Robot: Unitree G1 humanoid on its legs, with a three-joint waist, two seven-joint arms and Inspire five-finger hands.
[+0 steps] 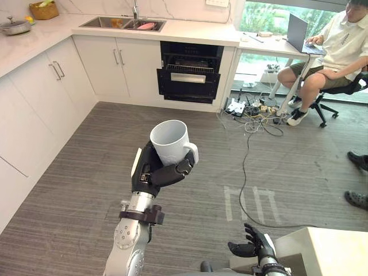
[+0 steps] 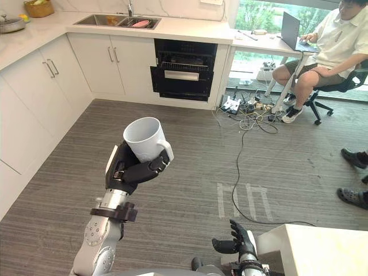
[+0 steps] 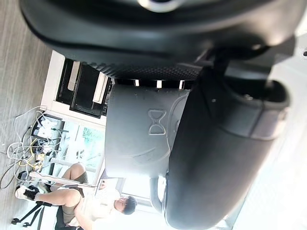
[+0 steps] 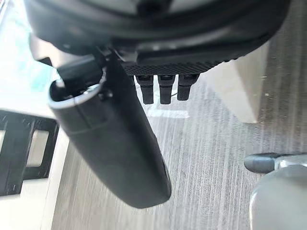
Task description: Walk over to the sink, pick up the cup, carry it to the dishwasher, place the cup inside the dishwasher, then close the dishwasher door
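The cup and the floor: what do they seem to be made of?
The cup looks like glazed white ceramic: thick opaque wall, smooth surface, moulded handle; hard plastic is possible. The floor looks like matte grey wood-grain planks, laminate or vinyl; I cannot tell which.

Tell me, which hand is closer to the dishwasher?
Left. The left hand, curled round the cup, is held out ahead toward the open dishwasher. The right hand hangs open, low by the body, farther back.

The head's eye views look down — both share the dishwasher (image 1: 190, 72). Wrist views hug left hand (image 3: 220, 143), right hand (image 4: 110, 143).
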